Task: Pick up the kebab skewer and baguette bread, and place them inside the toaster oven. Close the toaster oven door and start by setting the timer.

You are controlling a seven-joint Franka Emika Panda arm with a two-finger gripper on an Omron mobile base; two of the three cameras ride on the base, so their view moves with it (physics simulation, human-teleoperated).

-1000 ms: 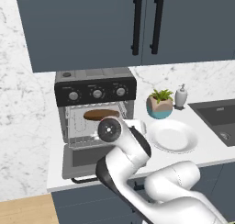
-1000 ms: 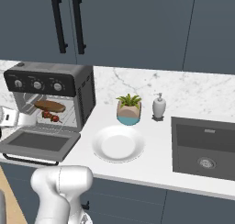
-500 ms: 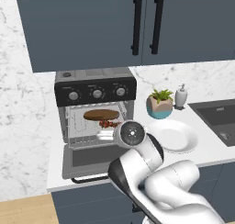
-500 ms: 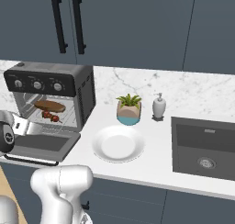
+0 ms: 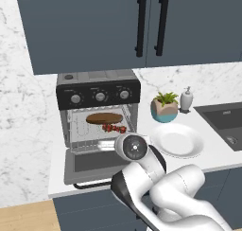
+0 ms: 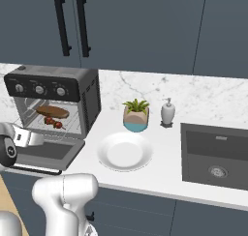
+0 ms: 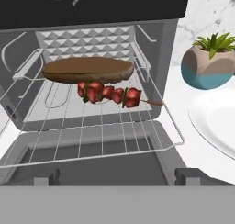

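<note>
The toaster oven stands on the counter with its door dropped flat. On its wire rack lies the brown baguette bread. The kebab skewer rests just in front of it, touching or nearly so. My gripper is open and holds nothing. It hovers over the front edge of the lowered door, facing into the oven, clear of both foods.
A white plate sits right of the oven. Behind it are a potted plant and a soap dispenser. A sink is at the far right. Dark cabinets hang overhead.
My hand has drawn back out of the oven mouth, lower and toward the counter's front edge. The baguette and skewer stay on the rack. The jaws remain open.
</note>
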